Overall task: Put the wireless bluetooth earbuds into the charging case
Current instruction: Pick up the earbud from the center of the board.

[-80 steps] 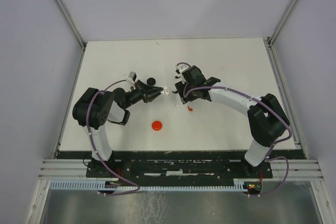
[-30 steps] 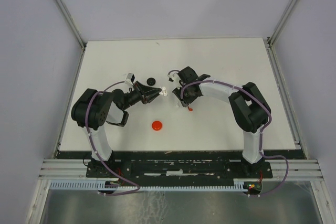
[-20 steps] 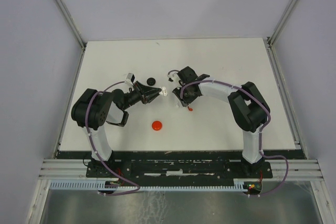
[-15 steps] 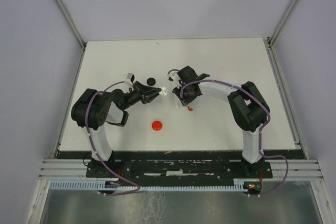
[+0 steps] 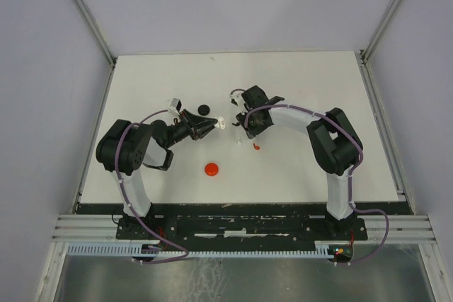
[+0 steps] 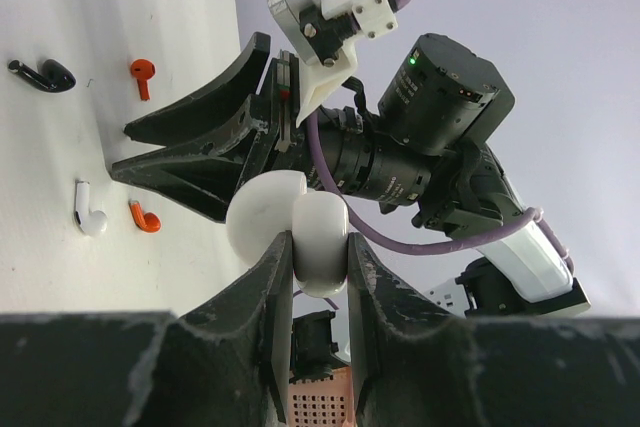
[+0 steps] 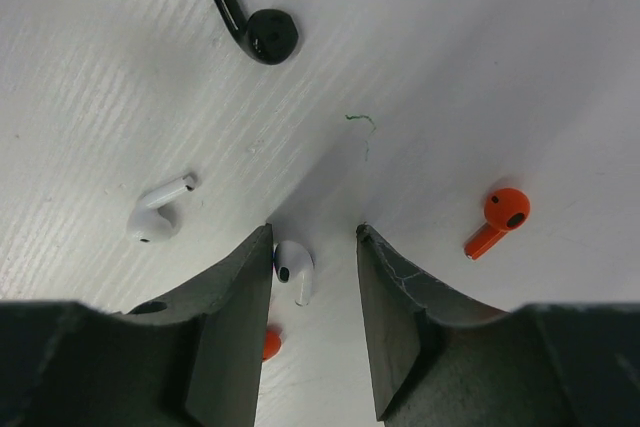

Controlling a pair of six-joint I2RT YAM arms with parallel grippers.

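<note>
Earbud, tiny glossy white plastic: likely light, slippery, best pinched across its bulb; right gripper parted astride it, left gripper clamping round white charging case.

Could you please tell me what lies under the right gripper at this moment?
A white earbud lies on the table between the open fingers of the right gripper. A red earbud shows beside one finger, mostly covered.

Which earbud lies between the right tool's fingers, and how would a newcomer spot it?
Near the middle of the white table, the right tool points down with its fingers apart. A white earbud lies on the table between them. The second white earbud, the black earbud and the orange earbud all lie outside the fingers.
</note>
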